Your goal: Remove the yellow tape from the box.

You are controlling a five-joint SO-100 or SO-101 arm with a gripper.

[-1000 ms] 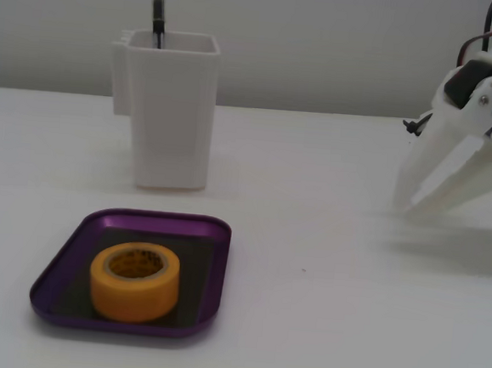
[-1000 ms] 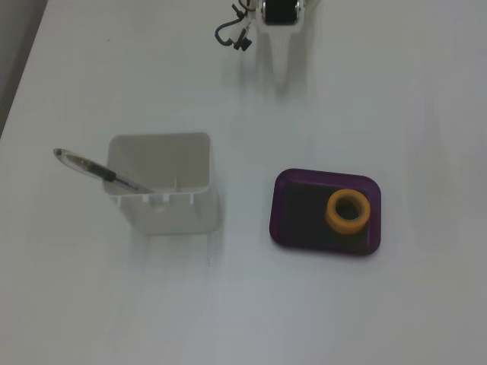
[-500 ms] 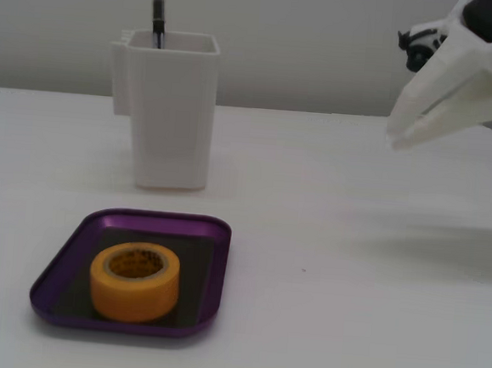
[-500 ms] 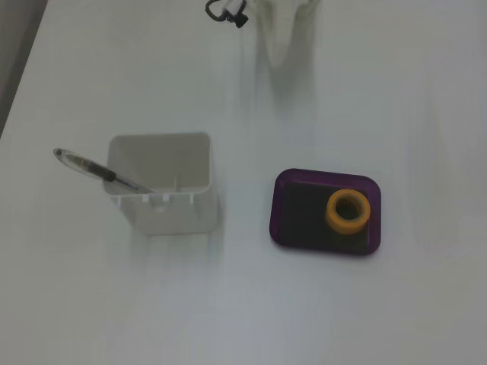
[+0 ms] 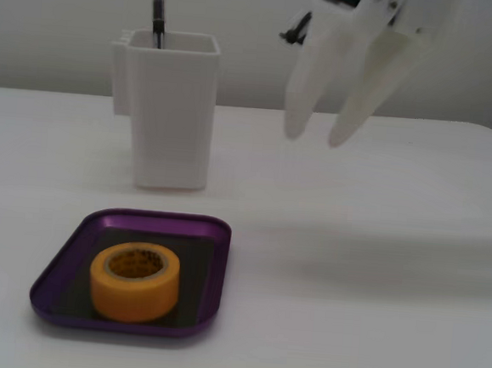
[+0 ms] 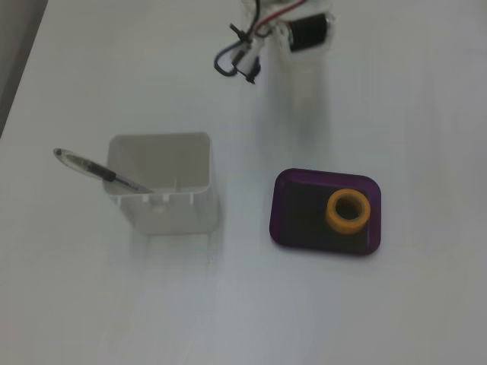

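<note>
The yellow tape (image 5: 135,296) is a thick roll lying flat, core up, inside the box (image 5: 62,270), a shallow purple tray near the front left in a fixed view. In a fixed view from above, the tape (image 6: 332,210) sits toward the right end of the box (image 6: 293,222). My white gripper (image 5: 316,138) hangs in the air at the upper right, fingers pointing down and parted, holding nothing. It is well above and behind the box, off to the right. From above only the wrist motor and wires (image 6: 304,30) stand out; the white fingers blend into the table.
A tall white square container (image 5: 175,110) stands behind the box and holds a pen (image 5: 159,11). From above, the container (image 6: 163,201) is left of the box with the pen (image 6: 95,169) leaning out to the left. The table is white.
</note>
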